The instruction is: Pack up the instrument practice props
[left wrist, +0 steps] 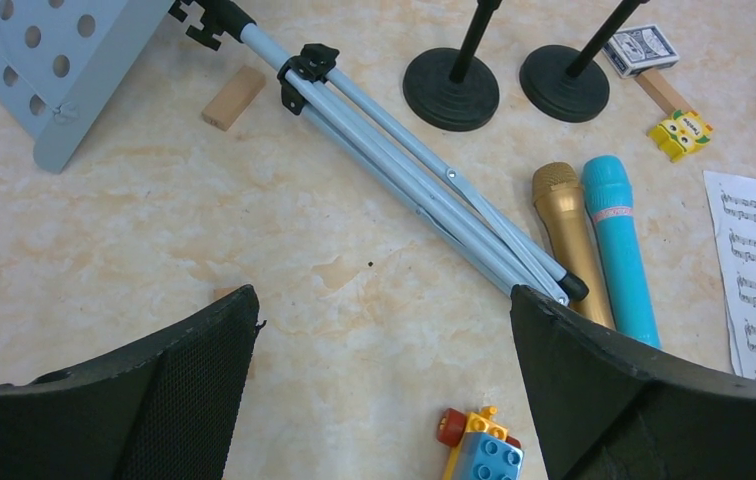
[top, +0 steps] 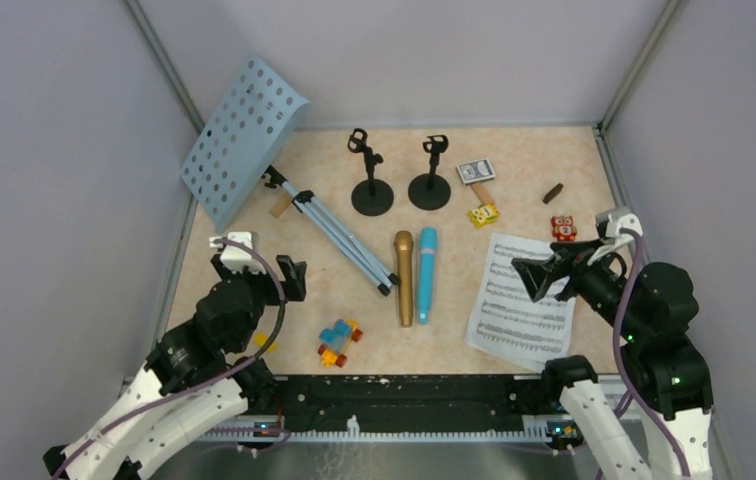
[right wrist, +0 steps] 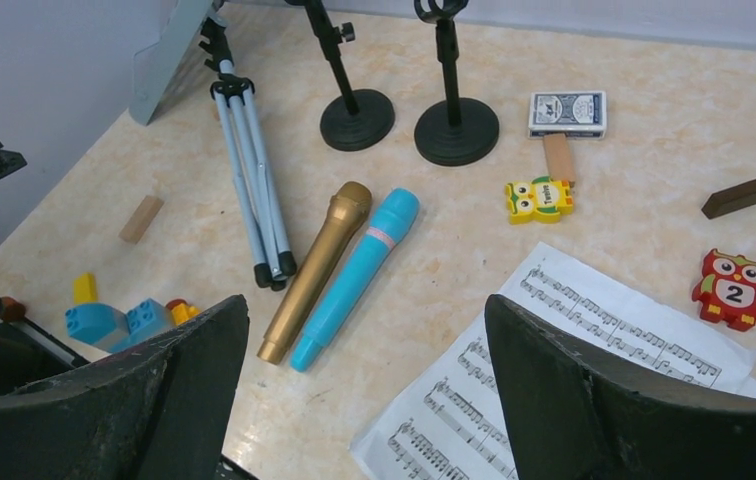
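Note:
The pale-blue perforated music rack [top: 244, 135] leans at the back left, its folded tripod legs [top: 339, 235] lying on the table. Two black round-based mic holders [top: 371, 195] [top: 430, 188] stand upright at the back. The gold microphone [top: 404, 277] and blue microphone [top: 426, 273] lie side by side mid-table. White sheet music [top: 521, 300] lies at the right. My left gripper [top: 259, 275] is open and empty, above bare table left of the tripod feet [left wrist: 554, 285]. My right gripper [top: 544, 272] is open and empty, over the sheet music.
A colourful toy-block car [top: 339, 343] sits near the front. A card deck [top: 475, 169], wooden blocks [top: 281, 207] [top: 481, 193], a yellow owl block [top: 483, 214], a red owl [top: 563, 229] and a dark block [top: 552, 193] lie about. Grey walls enclose three sides.

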Robot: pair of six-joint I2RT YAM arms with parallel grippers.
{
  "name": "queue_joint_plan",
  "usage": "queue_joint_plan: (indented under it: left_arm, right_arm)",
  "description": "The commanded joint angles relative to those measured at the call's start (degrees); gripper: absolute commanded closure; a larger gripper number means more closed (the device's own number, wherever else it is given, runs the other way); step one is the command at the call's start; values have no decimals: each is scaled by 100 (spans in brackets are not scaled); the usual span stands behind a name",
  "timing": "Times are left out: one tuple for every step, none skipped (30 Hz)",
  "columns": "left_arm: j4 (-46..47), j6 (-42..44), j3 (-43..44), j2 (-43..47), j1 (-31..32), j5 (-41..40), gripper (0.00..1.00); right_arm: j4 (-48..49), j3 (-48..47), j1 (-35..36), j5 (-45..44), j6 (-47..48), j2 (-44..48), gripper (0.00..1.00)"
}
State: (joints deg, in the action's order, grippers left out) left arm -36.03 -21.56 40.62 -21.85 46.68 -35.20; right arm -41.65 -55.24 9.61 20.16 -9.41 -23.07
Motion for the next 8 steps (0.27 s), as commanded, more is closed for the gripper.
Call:
queue_joint_plan:
  left_arm:
    - [213, 12, -12, -31, -3, -3, 1]
    - [192, 4, -3, -60, -1, 4, 1]
    - [177, -1, 11, -91, -5, 12, 1]
    - [158, -5, 21, -111, -9, 21, 1]
    - [142, -6, 25, -125, -4, 15, 1]
    - [147, -14, 30, -139, -5, 26, 1]
    - [155, -8, 25, -148, -7, 41, 1]
    - [176, 0, 25, -160, -7, 55, 1]
  right_arm:
    - [130, -111, 68, -133, 9, 83, 14]
    - [131, -116, 74, -142, 3, 91, 14]
    - [131, -118, 75, -148, -1, 99, 14]
    - [131, -118, 76, -157, 0, 107, 14]
    - [131, -116, 81, -168, -6, 117, 14]
    - [143, -104, 97, -189, -22, 126, 14]
    - [144, -105, 104, -200, -25, 120, 14]
    - [143, -102, 121, -213, -28, 127, 14]
